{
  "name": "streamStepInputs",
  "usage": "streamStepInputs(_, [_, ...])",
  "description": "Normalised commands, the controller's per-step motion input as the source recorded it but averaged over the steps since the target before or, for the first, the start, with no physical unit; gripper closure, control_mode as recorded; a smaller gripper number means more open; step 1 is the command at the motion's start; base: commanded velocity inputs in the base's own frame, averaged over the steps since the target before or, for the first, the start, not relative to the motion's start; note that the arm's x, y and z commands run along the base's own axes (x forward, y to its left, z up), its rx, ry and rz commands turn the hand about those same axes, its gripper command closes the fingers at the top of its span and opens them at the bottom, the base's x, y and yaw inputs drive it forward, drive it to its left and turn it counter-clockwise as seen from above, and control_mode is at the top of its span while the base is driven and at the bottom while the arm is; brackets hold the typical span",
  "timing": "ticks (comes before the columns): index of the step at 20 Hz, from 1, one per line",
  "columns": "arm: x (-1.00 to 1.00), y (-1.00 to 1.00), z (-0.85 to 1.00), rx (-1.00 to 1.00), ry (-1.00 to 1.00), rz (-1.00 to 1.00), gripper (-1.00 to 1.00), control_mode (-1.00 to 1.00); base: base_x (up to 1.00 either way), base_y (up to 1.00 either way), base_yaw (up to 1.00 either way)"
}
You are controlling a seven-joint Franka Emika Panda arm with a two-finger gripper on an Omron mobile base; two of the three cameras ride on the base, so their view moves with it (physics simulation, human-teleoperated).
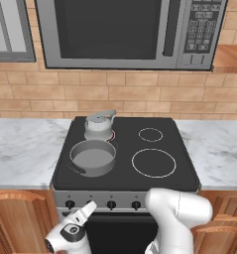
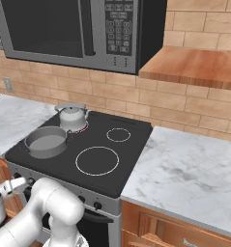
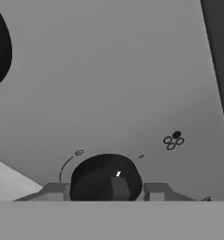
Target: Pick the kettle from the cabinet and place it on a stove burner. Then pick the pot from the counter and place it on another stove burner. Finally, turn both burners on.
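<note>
Two jaws astride a black stove knob (image 3: 106, 178), arm low.

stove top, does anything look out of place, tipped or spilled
Nothing stands out. The squat silver kettle sits upright on the rear left burner, which shows a red rim, and the wide grey lidless pot sits level on the front left one.

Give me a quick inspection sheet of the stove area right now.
Surface: black cooktop, marble counter either side.
Job's things: kettle on rear left burner, ring under it glowing red; pot on front left burner, no glow visible.
Clutter: nothing seen.
Claw: claw at a black stove knob, fingertips either side of it; contact unclear.
Cables: nothing seen.
Surroundings: microwave above, brick wall, wooden shelf right of the microwave.
</note>
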Motion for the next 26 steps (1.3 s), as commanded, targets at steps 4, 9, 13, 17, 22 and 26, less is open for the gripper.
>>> streamStepInputs(4, [0.09, 0.01, 0.01, -0.25, 0.13, -0.04, 1.0, -1.0, 0.0, 0.0, 0.0])
streamStepInputs(9, [0.0, 0.01, 0.0, -0.05, 0.05, -0.01, -1.0, -1.0, 0.0, 0.0, 0.0])
streamStepInputs(13, [-0.03, 0.06, 0.0, 0.0, -0.02, 0.0, -1.0, -1.0, 0.0, 0.0, 0.0])
streamStepInputs(17, [-0.26, 0.08, 0.0, 0.0, -0.12, 0.0, -1.0, -1.0, 0.0, 0.0, 0.0])
streamStepInputs(22, [-0.35, 0.21, 0.0, 0.0, -0.13, 0.0, -1.0, -1.0, 0.0, 0.0, 0.0])
streamStepInputs(26, [-0.27, 0.28, 0.07, 0.0, -0.15, 0.0, -1.0, -1.0, 0.0, 0.0, 0.0])
